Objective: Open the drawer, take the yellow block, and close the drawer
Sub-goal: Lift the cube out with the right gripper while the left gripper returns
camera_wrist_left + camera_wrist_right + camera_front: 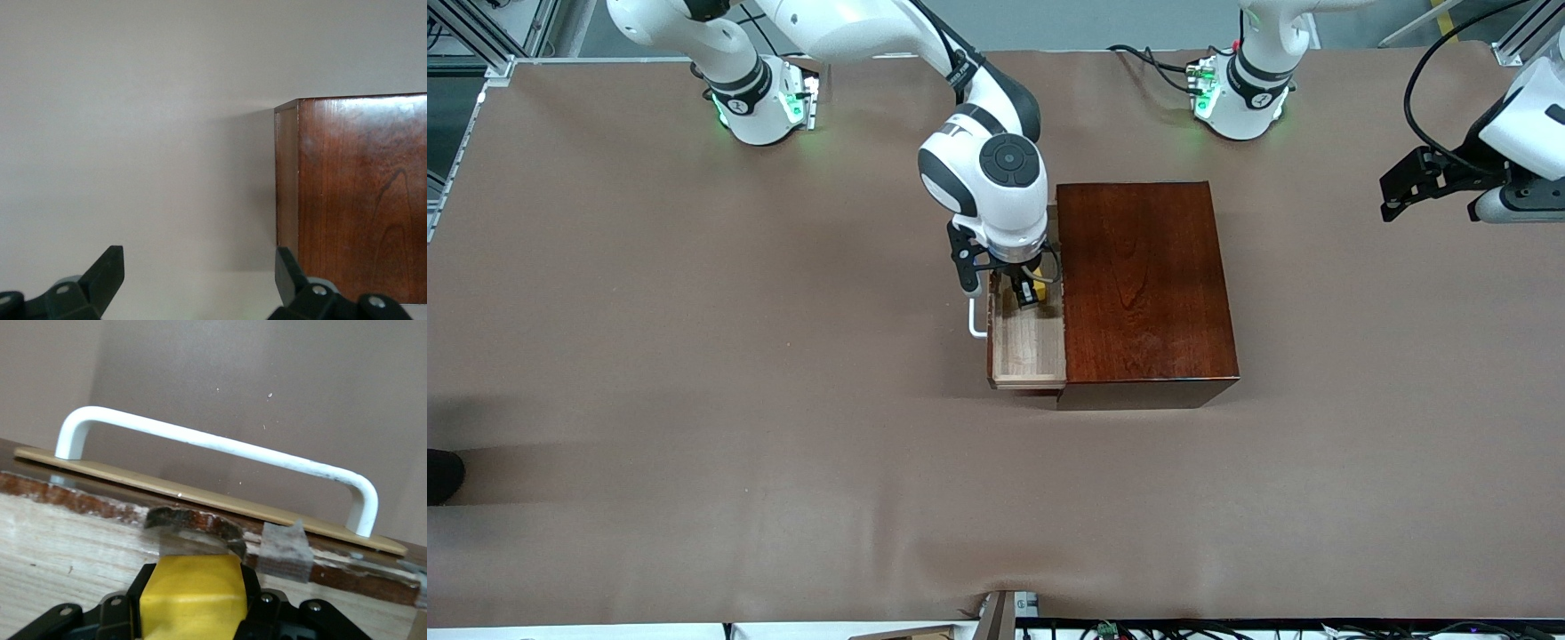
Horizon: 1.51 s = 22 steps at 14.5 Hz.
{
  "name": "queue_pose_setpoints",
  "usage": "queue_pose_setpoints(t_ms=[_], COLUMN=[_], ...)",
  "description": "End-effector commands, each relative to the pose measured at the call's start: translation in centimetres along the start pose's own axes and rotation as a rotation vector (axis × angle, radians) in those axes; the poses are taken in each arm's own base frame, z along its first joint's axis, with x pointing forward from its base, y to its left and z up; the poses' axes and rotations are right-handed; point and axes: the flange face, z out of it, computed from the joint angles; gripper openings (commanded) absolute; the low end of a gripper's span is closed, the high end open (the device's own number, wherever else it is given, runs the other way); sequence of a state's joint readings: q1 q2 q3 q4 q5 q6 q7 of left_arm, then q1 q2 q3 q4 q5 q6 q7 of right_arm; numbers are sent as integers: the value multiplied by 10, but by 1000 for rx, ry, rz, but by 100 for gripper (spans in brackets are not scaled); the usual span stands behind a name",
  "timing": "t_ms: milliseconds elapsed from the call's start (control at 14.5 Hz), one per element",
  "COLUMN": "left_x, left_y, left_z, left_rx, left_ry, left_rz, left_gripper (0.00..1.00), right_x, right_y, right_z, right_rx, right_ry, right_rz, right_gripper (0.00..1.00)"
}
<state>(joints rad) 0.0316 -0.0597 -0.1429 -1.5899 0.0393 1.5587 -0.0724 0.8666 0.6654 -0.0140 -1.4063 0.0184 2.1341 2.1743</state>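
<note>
Drawer (1028, 342) pulled out of the dark-red box (1144, 284). Right claw (1028, 292) inside the tray, clamped on yellow block (191, 595). Left claw (193, 283) waits, fingers apart, beside the box.

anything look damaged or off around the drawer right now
Yes, minor wear: in the right wrist view the inner edge of the drawer front is chipped, with a patch of clear tape stuck beside the yellow block, which the right gripper grips. The white handle looks scuffed.
</note>
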Motion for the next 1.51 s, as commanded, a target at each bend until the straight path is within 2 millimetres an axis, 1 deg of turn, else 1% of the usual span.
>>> queue_pose_setpoints(t_ms=[0, 69, 207, 275, 413, 551, 620, 757, 826, 895, 964, 1033, 1102, 1171, 1240, 1308, 1377, 1446], left_x=[4, 4, 3, 3, 2, 0, 0, 2, 2, 3, 3, 3, 3, 3, 3, 4, 7, 10], left_y=[-2, -2, -1, -1, -1, -1, -2, -2, -1, -1, -1, 2, 2, 4, 6, 7, 16, 31], left_z=[3, 3, -1, -1, -2, -3, -3, -1, -1, -2, -2, -2, -3, -5, -6, -4, 1, 6], left_rx=[-15, -15, -17, -17, -16, -16, -15, -16, -16, -17, -9, -9, -10, -15, -18, -20, -22, -25], left_ry=[18, 18, 25, 25, 25, 19, 16, 13, 15, 18, 18, 18, 21, 24, 27, 24, 14, 4], left_rz=[14, 12, 13, 12, 13, 6, 4, 3, 6, 4, 4, 9, 9, 7, 8, 13, 32, 61], left_gripper=[100, 100, 100, 100, 100, 100, 100, 100, 100, 100, 100, 100, 100, 100, 100, 100, 100, 100], right_x=[-1, 3, 15, 27, 39, 56, 65, 78, 90, 105, 118, 133, 137, 146, 164, 177, 194, 213], right_y=[-3, -7, -23, -32, -44, -57, -63, -66, -69, -74, -78, -84, -85, -89, -95, -97, -98, -101], right_z=[-12, -18, -41, -51, -71, -91, -98, -106, -118, -134, -138, -137, -137, -138, -138, -138, -138, -139], right_rx=[7, 7, -5, -16, -17, -24, -30, -59, -67, -61, -59, -60, -59, -55, -56, -73, -101, -117], right_ry=[15, 16, 16, 13, 5, -23, -26, -26, -47, -65, -66, -67, -68, -68, -68, -65, -62, -63], right_rz=[17, 25, 52, 76, 99, 130, 143, 97, 69, 46, 21, -20, -77, -107, -133, -175, -221, -265], right_gripper=[0, 0, 0, 0, 0, 0, 0, 0, 0, 0, 0, 0, 0, 0, 0, 0, 0, 0])
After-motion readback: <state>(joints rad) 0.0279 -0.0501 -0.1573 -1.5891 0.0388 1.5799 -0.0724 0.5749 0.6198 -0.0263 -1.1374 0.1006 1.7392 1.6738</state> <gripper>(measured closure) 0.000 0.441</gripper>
